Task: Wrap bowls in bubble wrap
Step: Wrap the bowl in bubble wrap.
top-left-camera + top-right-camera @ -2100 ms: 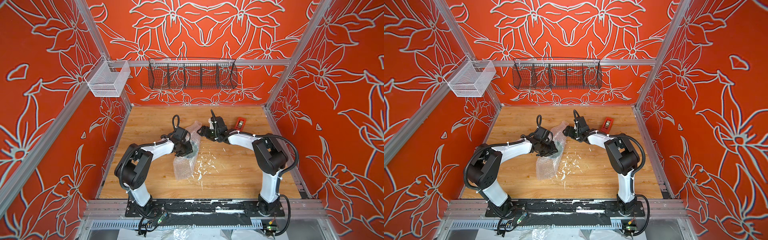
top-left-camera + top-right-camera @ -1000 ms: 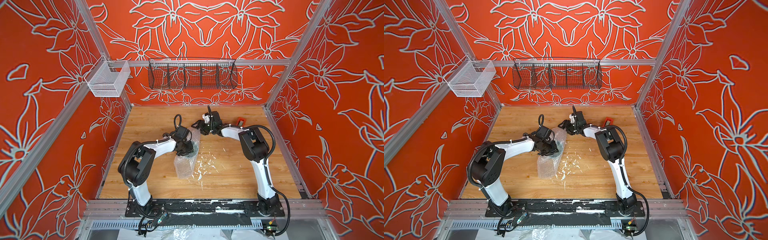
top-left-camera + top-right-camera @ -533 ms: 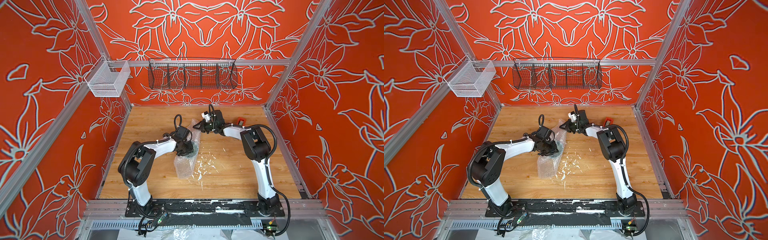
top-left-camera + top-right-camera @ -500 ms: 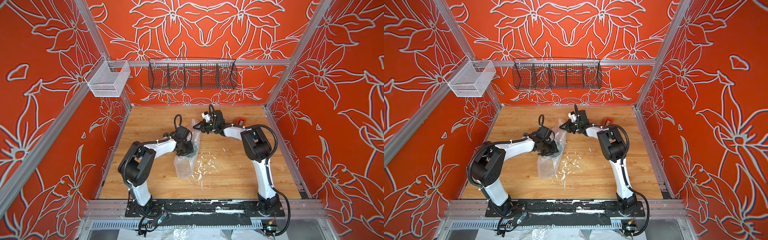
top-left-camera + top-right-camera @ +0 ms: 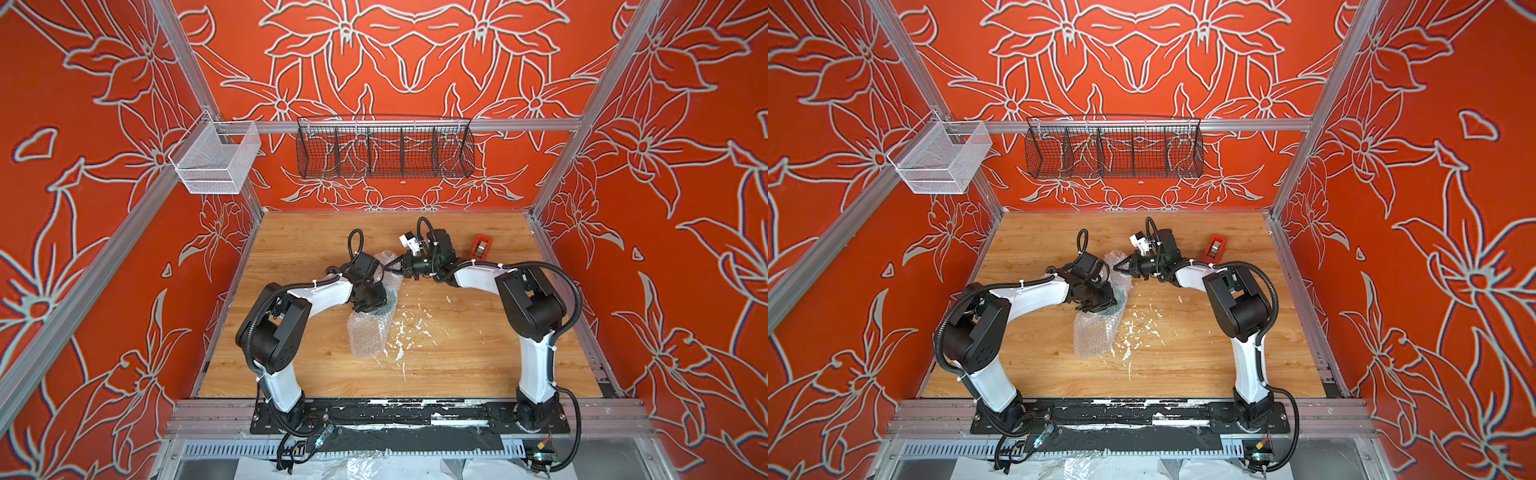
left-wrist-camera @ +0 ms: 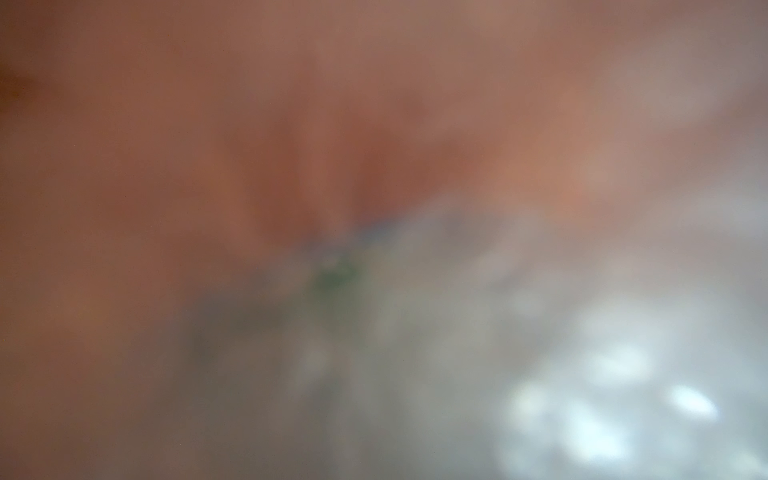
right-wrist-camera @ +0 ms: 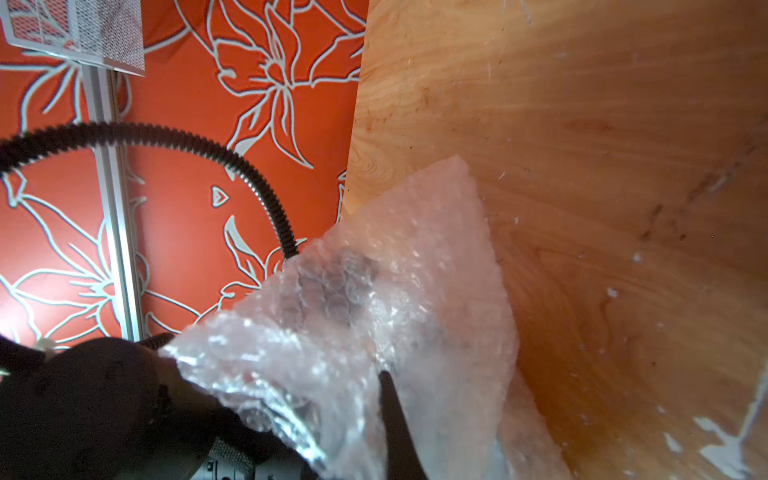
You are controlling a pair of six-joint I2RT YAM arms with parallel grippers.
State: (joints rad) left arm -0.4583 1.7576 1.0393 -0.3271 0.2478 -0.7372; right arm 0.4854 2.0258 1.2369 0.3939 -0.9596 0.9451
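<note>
on the wooden table (image 5: 457, 365) of an orange, flower-patterned booth, seen from above, two white robot arms reach toward the middle. at the left, the left gripper (image 5: 368, 302) is pressed down on the bowl (image 5: 390, 300). only a dark green sliver of the bowl shows through the bubble wrap (image 5: 365, 336) in both top views. whether this gripper's jaws are apart or clamped cannot be told, and the left wrist view is only a blur of brown, grey and a spot of green. the clear sheet lies rumpled over the bowl, with one end trailing toward the near edge of the table and the other rising as a flap at the far side. at that far flap is the right gripper (image 5: 395, 268). a second ago its jaws stood apart there, and now they have come together on the sheet. in the right wrist view the plastic drapes over a dark finger (image 7: 392, 407). the left arm has not moved. this looks like a fresh hold on the loose far edge, ready to fold it over the pinned bowl, which is still only partly covered. white flecks (image 5: 409, 328) litter the wood just right of the sheet. further right, a red tape dispenser (image 5: 481, 247) stands well apart.
</note>
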